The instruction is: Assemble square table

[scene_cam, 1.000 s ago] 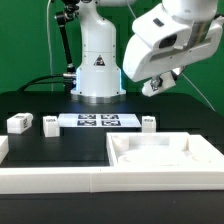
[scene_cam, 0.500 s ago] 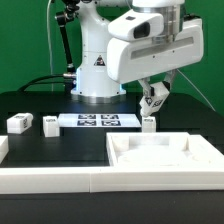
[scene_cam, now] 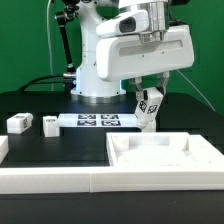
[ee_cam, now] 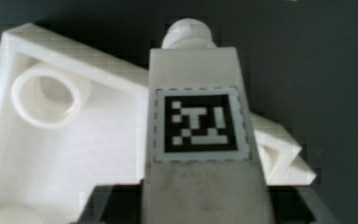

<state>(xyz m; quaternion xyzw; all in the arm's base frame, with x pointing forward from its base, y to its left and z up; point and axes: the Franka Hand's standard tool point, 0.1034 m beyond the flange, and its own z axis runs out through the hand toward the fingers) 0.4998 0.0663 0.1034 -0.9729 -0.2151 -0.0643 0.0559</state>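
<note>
My gripper (scene_cam: pixel 148 97) is shut on a white table leg (scene_cam: pixel 148 110) with a black-and-white tag, which hangs tilted by the middle of the far edge of the square table top (scene_cam: pixel 165 158). In the wrist view the leg (ee_cam: pixel 197 110) runs up the middle, its rounded tip (ee_cam: pixel 190 32) pointing away. My dark fingers (ee_cam: pixel 114 205) press on both of its sides. Below the leg lies the white table top (ee_cam: pixel 51 140) with a round hole (ee_cam: pixel 48 95) near its corner. Two more legs (scene_cam: pixel 18 123) (scene_cam: pixel 49 124) rest on the black surface at the exterior view's left.
The marker board (scene_cam: pixel 97 121) lies in front of the robot base (scene_cam: pixel 97 70). A long white rail (scene_cam: pixel 50 180) edges the near side of the black surface. The table top has a raised rim (scene_cam: pixel 160 141).
The arm has swung toward the exterior view's left and come down a little, carrying the leg to a spot well above the surface by the middle of the table top's far edge.
</note>
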